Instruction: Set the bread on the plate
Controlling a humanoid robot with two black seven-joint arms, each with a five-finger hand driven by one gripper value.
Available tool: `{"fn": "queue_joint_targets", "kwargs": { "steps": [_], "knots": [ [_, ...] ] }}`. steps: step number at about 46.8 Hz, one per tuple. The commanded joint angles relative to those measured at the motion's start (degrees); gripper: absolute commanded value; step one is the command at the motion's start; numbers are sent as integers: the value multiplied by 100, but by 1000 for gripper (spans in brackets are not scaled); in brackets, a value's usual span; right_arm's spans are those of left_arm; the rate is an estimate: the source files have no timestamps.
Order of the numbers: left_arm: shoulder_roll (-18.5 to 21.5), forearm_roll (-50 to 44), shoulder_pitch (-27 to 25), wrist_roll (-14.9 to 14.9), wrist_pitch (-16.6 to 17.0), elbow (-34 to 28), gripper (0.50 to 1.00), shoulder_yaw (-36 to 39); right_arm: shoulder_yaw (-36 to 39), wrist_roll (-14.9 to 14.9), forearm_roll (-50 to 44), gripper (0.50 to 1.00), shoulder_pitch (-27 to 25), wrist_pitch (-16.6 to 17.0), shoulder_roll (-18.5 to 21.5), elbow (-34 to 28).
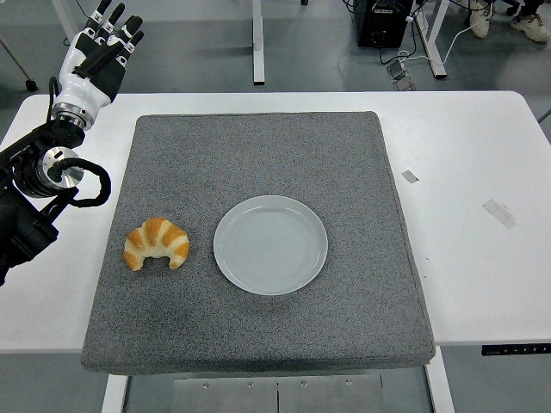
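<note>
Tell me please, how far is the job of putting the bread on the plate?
Nothing looks done yet. The bread lies on the grey mat, left of the plate and apart from it; the plate is empty. The left hand is raised at the far left, fingers extended, holding nothing. Grasping, carrying and placing all remain.

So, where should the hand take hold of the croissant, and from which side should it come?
Grip the croissant across its thick middle arch, coming from above. It lies flat on the grey mat, horns pointing toward the table's near edge, so the tapered tips would probably give a poorer hold. The left hand, raised and open at the far left, is nearer; the plate lies just right.
</note>
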Motion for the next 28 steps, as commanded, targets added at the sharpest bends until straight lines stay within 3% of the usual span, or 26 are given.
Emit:
{"fn": "queue_joint_targets", "kwargs": {
  "steps": [1, 11, 28],
  "knots": [
    [-1, 0, 0, 0, 10, 0, 974, 0, 0, -2, 4, 1000, 0, -2, 0, 0],
    [26, 0, -9, 18, -8, 8, 974, 35, 0, -2, 4, 1000, 0, -2, 0, 0],
    [588, 149, -88, 35, -52, 61, 974, 105, 0, -2, 4, 1000, 0, 7, 0, 0]
  ]
}}
